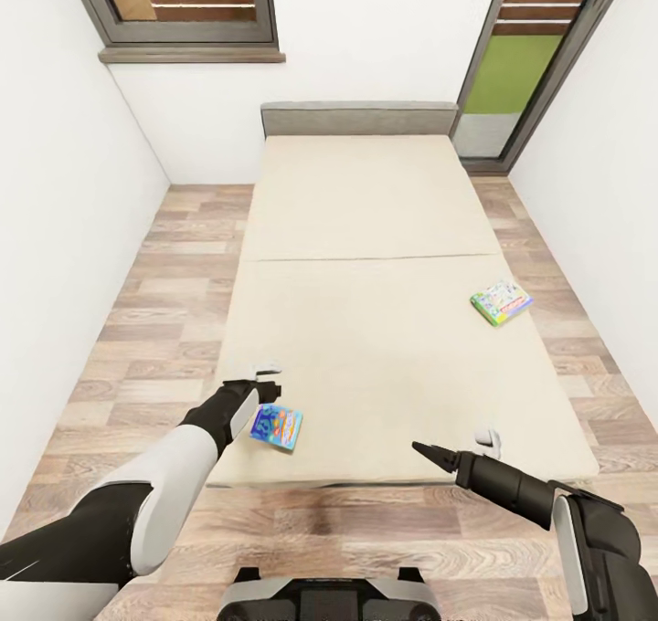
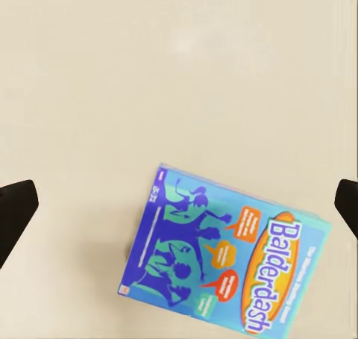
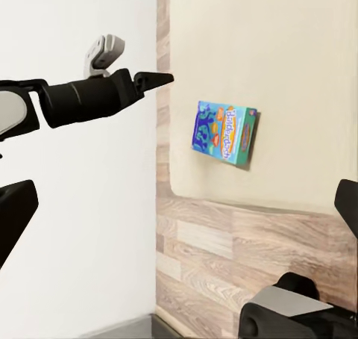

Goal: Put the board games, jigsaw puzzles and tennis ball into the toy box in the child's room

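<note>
A blue Balderdash board game [image 1: 277, 426] lies flat near the bed's front left corner. It also appears in the left wrist view [image 2: 224, 253] and the right wrist view [image 3: 224, 134]. My left gripper [image 1: 265, 389] hovers just above and beside it, open, its two fingertips [image 2: 15, 212] spread wide with the box between and below them. A second, green board game [image 1: 501, 302] rests near the bed's right edge. My right gripper [image 1: 425, 450] hangs open over the bed's front edge, holding nothing. The table, the toy box, the puzzles and the tennis ball are out of view.
The beige bed [image 1: 366, 210] runs down the middle of the narrow room, with its grey headboard [image 1: 358, 119] at the far wall. Wooden floor strips [image 1: 174, 265] lie on both sides. A window [image 1: 187, 5] and a glass door [image 1: 530, 55] are at the back.
</note>
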Controlling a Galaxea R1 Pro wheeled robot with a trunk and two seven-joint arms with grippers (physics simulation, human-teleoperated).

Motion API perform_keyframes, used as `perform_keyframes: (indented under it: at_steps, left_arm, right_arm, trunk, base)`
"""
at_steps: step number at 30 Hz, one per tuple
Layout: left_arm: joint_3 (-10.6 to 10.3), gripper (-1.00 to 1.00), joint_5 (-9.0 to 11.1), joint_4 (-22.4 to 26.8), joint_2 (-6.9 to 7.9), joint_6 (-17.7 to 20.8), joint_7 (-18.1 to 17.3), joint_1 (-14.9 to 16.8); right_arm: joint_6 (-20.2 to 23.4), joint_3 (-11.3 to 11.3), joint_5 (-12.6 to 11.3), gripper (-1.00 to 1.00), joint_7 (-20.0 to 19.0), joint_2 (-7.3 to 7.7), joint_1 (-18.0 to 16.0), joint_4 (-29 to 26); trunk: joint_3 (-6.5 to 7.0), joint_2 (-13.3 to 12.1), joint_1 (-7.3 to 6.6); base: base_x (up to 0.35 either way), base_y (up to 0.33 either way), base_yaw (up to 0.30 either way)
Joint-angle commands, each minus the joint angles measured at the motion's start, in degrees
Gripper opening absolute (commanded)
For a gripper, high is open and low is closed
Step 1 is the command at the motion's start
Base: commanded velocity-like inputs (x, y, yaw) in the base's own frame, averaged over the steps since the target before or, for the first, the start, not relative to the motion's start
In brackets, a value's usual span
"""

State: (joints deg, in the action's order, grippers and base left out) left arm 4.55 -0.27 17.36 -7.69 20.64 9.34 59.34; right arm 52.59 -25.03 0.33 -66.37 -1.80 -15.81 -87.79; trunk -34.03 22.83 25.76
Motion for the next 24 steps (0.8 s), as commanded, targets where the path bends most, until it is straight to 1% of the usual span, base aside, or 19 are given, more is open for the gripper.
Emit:
perform_keyframes:
  at_steps: [1,9,24]
  left_arm:
    - [0.46,1.0,-0.05,0.2,-0.24,0.31,0.12,0.01]
    - [0.42,1.0,-0.08,0.51,-0.84,0.35,0.13,0.05]
    - [0.38,1.0,-0.02,0.73,-0.95,0.26,0.08,0.06]
  right_arm:
    - [0.14,-0.14,0.04,1.0,-0.26,-0.03,-0.06,-0.12]
    - [-0.91,-0.18,-0.16,1.0,-0.75,0.06,-0.09,-0.42]
    - [-0.97,-0.57,-0.7,1.0,-1.84,0.13,0.03,-1.31]
  trunk:
    - [-0.17,0.09,0.03]
    - [-0.92,0.09,0.03]
    - [-2.21,0.09,0.03]
  base:
    - [0.0,0.0,0.0]
    - [0.0,0.0,0.0]
    - [0.0,0.0,0.0]
